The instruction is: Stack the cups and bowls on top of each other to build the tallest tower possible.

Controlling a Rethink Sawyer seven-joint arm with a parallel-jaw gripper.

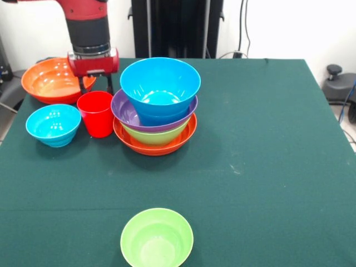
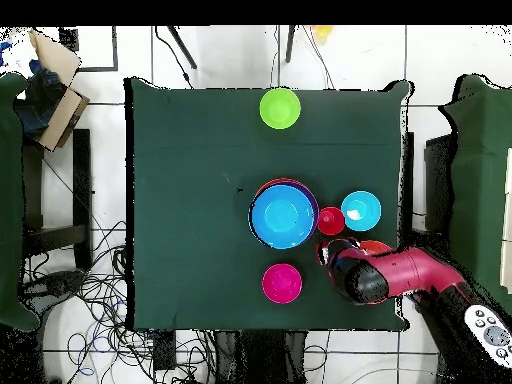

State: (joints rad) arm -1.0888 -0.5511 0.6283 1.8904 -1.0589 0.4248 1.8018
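Four bowls make up the tower (image 1: 156, 111) in my front view, just left of centre in the upper half: a wide orange bowl (image 1: 158, 143) at the base, a green bowl (image 1: 156, 135) in it, the purple bowl (image 1: 129, 114) above that, and a blue bowl (image 1: 160, 86) topmost. Touching or just beside the tower's left side stands the red cup (image 1: 97, 113), upright, mouth up. Left of the cup sits a smaller blue bowl (image 1: 53, 124). At upper left, the second orange bowl (image 1: 50, 81) lies partly behind the arm. My pincer (image 1: 95, 84) hangs just behind the cup; two dark fingers (image 1: 83, 84) show apart with nothing between them, so I read it as open. A lone green bowl (image 1: 157, 238) sits at the bottom edge, well apart from the rest.

From overhead, the tower (image 2: 283, 214) sits mid-desk (image 2: 190, 150), the cup (image 2: 330, 220) to its right, the small blue bowl (image 2: 361, 210) further right. A magenta bowl (image 2: 282, 284) lies below the tower. The lone green bowl (image 2: 280, 108) is at the top. My arm (image 2: 400, 275) enters from lower right, covering most of the other orange bowl.
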